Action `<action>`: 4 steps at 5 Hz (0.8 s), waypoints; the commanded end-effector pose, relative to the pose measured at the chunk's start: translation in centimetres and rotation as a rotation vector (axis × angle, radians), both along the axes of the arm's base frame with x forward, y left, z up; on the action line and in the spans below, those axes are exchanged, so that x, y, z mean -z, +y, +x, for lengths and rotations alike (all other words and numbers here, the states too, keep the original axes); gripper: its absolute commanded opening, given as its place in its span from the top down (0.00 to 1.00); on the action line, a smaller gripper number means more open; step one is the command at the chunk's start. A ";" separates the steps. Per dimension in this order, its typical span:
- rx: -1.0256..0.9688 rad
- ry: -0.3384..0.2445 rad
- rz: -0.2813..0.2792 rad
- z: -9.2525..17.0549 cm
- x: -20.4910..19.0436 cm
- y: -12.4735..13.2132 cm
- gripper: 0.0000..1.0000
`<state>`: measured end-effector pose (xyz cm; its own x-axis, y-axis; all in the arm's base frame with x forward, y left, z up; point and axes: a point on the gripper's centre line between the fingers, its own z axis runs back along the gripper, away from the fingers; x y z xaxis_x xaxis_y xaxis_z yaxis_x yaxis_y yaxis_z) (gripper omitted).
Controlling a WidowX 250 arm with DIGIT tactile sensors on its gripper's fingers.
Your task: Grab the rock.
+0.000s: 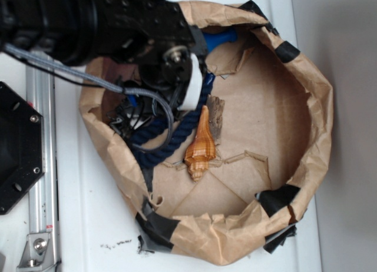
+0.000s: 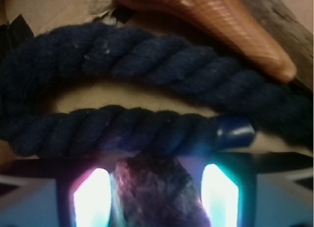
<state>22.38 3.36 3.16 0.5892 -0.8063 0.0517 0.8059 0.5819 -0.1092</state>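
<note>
Dark and rough, the chunky rock (image 1: 217, 116) lies between the fingers in the crumpled brown paper basin (image 1: 318, 107). It is across the rope from the glossy orange striped spiral shell (image 1: 200, 149), on the shell's side toward the arm. In the wrist view the rock (image 2: 282, 15) shows at the bottom centre, between the jaws; the rough brown edge at the top right, behind the shell (image 2: 230, 25), is bark. Two strands of the thick dark blue twisted rope (image 2: 147, 60) cross between tool and shell; the nearer strand ends in a blue cap (image 2: 235, 131). The gripper (image 2: 157, 190) sits low over the rope side of the basin. Its translucent fingers (image 2: 93, 200) glow under the light, with the dark, rough, purple-lit rock between them. I cannot tell whether the pads are pressing on it or merely standing either side of it. Judgement: the rock is not clearly grasped, but the reach toward it has been made. Closing here would take the target. Risks: a low traverse could snag the rope and drag it into the shell, shoving the bark along. The rope beside the rock may get pinched together with it. The rock's rough, uneven faces could also let the pads slip or tip it out.
</note>
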 end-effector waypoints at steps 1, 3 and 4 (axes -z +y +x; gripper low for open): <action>-0.375 -0.289 -0.042 4.3 -11.6 -2.2 1.00; -0.566 -0.161 -0.128 7.7 -11.7 -6.2 1.00; -0.524 -0.211 -0.049 6.3 -11.2 -4.9 1.00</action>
<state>28.27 -1.27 12.50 0.8979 -0.3984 0.1874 0.4104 0.9115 -0.0287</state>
